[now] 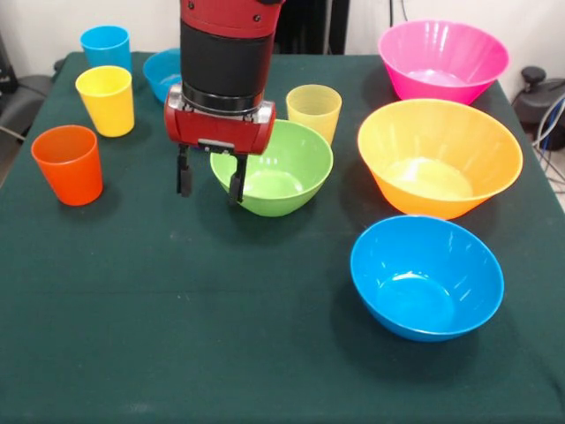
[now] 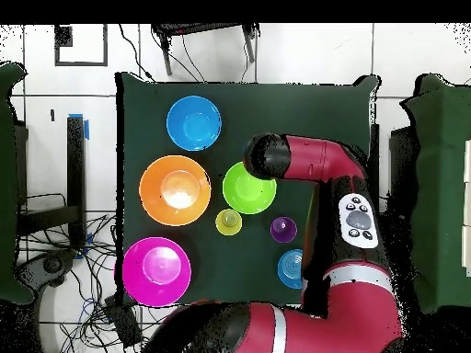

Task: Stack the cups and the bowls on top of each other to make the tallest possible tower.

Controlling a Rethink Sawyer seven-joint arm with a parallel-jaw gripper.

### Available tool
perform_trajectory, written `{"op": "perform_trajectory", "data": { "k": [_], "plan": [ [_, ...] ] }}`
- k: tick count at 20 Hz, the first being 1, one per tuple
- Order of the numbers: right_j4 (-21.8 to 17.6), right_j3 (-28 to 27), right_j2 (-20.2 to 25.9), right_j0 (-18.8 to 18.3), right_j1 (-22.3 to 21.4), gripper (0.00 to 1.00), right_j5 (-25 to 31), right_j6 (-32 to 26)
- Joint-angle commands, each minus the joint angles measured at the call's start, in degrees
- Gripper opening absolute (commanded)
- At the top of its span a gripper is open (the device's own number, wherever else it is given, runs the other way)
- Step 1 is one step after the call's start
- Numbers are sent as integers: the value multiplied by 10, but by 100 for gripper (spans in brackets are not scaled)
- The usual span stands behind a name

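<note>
While I hang over the dark green tabletop (image 1: 177,336), my fingers (image 1: 209,184) are spread apart with nothing between them, their tips well above the cloth at the near rim of the green bowl (image 1: 282,172). One finger stands in front of that bowl's rim; whether it touches I cannot tell.

No tower stands: every cup and bowl sits alone and upright on the cloth. The pale yellow-green cup (image 1: 315,109) stands just behind the green bowl. Beyond it, toward the far corner, is the pink bowl (image 1: 443,60), with the orange-yellow bowl (image 1: 439,157) in front of that and the medium blue bowl (image 1: 427,277) nearest the table's front edge. The three are close to one another but apart.

On my other side the orange cup (image 1: 67,164), the yellow cup (image 1: 106,100) and the blue cup (image 1: 106,46) stand in a loose row running toward the back. The small blue bowl (image 1: 161,72) is partly hidden behind my arm. From above, a purple cup (image 2: 283,229) shows near the small blue bowl.
</note>
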Motion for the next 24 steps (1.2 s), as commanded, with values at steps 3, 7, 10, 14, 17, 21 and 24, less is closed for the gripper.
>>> {"op": "perform_trajectory", "data": {
  "k": [3, 7, 10, 14, 17, 21, 24],
  "plan": [
    [-50, 32, 10, 12, 75, 100, -67, 30],
    [-53, 31, 1, 14, 90, 100, -91, 30],
    [-47, 38, -5, 19, 83, 100, -89, 30],
    [-36, 44, -11, 30, 71, 100, -79, 34],
    [-28, 53, -9, 34, 57, 100, -71, 33],
    [-12, 78, 3, 32, 12, 100, -37, 23],
    [-2, 88, 5, 34, -20, 100, -4, 14]
  ]
}}
